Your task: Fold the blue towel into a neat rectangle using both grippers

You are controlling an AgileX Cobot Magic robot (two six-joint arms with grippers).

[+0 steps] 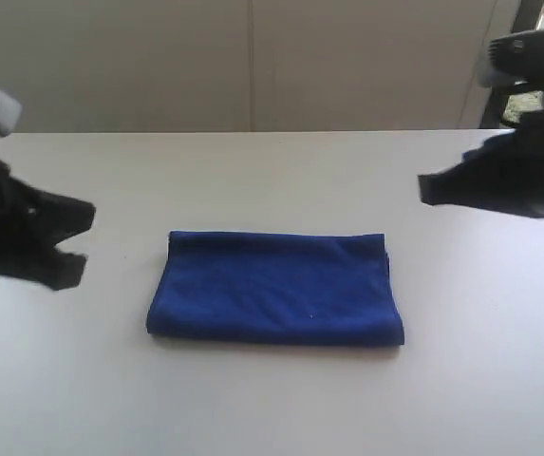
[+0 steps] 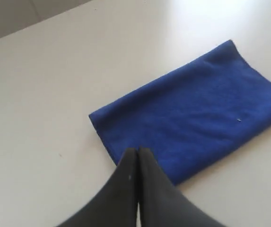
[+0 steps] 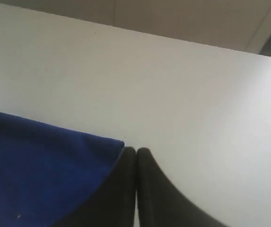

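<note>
The exterior view showed the whole scene at once. The blue towel (image 1: 276, 290) lay flat on the pale table (image 1: 272, 171) as a folded rectangle, about midway between the two arms. The left gripper (image 1: 80, 239) stood off its left end and the right gripper (image 1: 425, 190) off its right end, farther back. Both were apart from the cloth, with bare tabletop between. That view was too blurred to tell how the jaws stood.

The wrist views settled it. In the left wrist view the left gripper (image 2: 137, 150) had its two black fingers pressed together with nothing between them. Their tips lined up with one short end of the towel (image 2: 196, 113). In the right wrist view the right gripper (image 3: 136, 150) was likewise closed and empty. Its tips lined up with one corner of the towel (image 3: 36, 175), of which only part showed.

The towel's long axis ran left to right across the exterior view, from one arm toward the other, with its short ends facing the grippers. The near long edge looked rounded and thick. At the right end the layers sat slightly uneven. A tiny white speck (image 1: 311, 313) sat on the top face near the front edge, and it also showed in the left wrist view (image 2: 239, 120).
</note>
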